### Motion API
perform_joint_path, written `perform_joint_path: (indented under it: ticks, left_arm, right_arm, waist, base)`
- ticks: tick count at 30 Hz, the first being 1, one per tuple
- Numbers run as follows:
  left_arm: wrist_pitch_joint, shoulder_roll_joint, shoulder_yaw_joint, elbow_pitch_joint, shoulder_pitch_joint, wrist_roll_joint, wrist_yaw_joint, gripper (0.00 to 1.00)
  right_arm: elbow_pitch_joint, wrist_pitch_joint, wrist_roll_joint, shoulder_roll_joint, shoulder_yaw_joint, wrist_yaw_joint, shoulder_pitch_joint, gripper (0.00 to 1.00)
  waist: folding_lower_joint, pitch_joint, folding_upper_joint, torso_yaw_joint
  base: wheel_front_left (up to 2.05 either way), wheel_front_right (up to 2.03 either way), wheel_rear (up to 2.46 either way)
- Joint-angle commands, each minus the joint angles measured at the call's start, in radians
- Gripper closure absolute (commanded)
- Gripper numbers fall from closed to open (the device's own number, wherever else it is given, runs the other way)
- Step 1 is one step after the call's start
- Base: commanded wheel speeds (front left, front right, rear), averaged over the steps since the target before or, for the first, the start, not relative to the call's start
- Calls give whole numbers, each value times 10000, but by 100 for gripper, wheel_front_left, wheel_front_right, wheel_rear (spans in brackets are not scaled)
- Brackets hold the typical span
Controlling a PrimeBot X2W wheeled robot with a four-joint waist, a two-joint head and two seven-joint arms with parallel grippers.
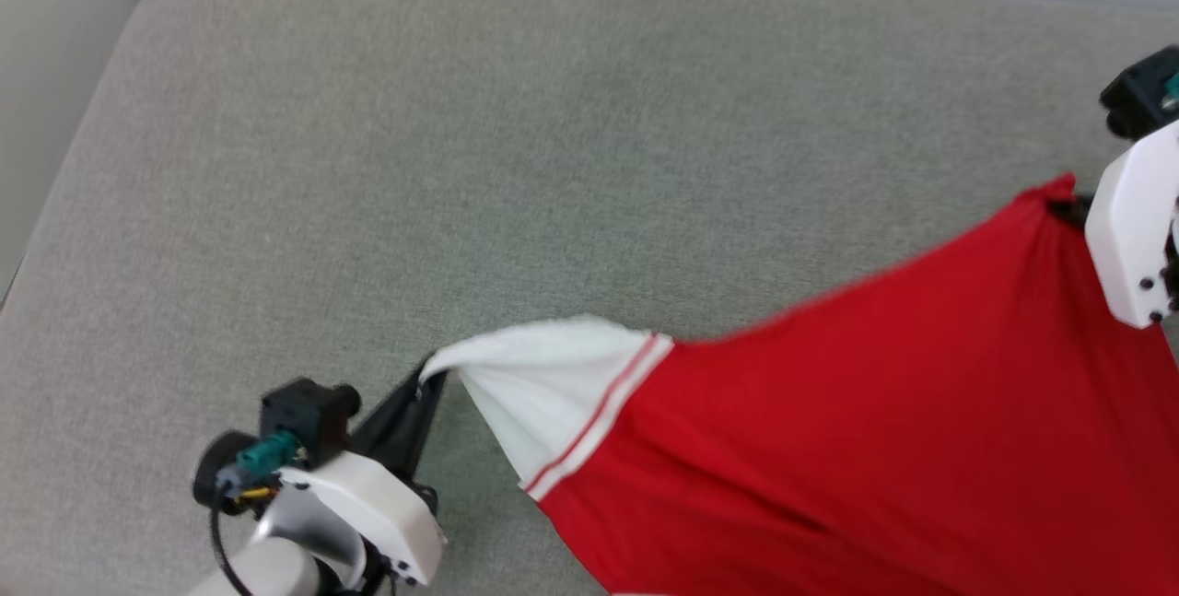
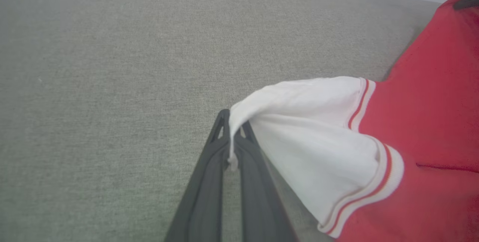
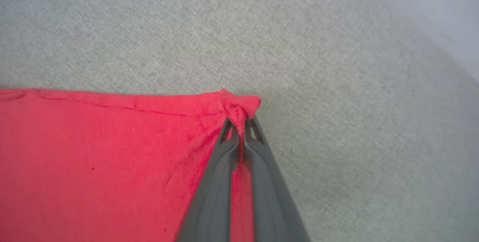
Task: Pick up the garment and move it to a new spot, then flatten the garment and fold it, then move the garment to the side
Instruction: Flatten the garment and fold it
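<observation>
Our left gripper [image 2: 232, 131] is closed on the tip of the white sleeve [image 2: 299, 122], with the cloth pinched between its two fingers. Our right gripper [image 3: 241, 128] is clamped on a red corner [image 3: 239, 103] of the jersey [image 1: 875, 412]. Gripping two points well apart lets us draw the cloth taut between the arms, so the edge from sleeve to corner runs nearly straight instead of bunching. The jersey spreads over the right side of the grey pad [image 1: 461, 163]; whether it rests on it we cannot tell. We judge this a spreading hold, for laying the jersey flat before folding.
</observation>
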Motion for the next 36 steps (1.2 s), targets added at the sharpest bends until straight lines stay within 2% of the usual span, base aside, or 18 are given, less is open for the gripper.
perform_joint_path:
  ticks: [1, 4, 8, 16, 22, 28, 36]
  left_arm:
    - [71, 217, 159, -135, -329, 118, 65, 100]
    - [392, 641, 451, -548, -1059, 318, 154, 100]
    - [737, 861, 703, -847, -1917, 482, 142, 100]
    - [1771, 1086, 1293, -898, -5237, 937, -382, 100]
    - [2573, 792, 1298, -84, -7999, 1359, -1023, 100]
    - [3000, 245, 1291, 1104, -10619, 1712, -1631, 100]
    - [3170, -249, 1389, 3079, -13714, 2121, -2322, 100]
  right_arm:
    - [-176, -429, 106, -135, -67, -4, -207, 100]
    - [-535, -1293, 159, -295, -221, -4, -468, 100]
    - [-743, -1852, 59, -276, -464, -4, -711, 100]
    - [-882, -2521, -723, 341, -1325, -4, -2133, 100]
    - [-418, -2612, -1597, 1074, -1957, -4, -3815, 100]
    - [588, -2675, -2534, 1761, -2431, -4, -5693, 100]
    - [1762, -2864, -3418, 2243, -2485, -4, -8150, 100]
  waist:
    - [-1, -566, 0, -347]
    - [-1, -997, 0, -640]
    - [-1, -1103, 0, -863]
    - [-1, -509, 0, -1278]
    - [-1, 258, 0, -1436]
    - [-1, 975, 0, -1428]
    - [-1, 1718, 0, -1446]
  base:
    - [0, 0, 0]
    - [0, 0, 0]
    - [0, 0, 0]
    - [0, 0, 0]
    - [0, 0, 0]
    - [0, 0, 0]
    - [0, 0, 0]
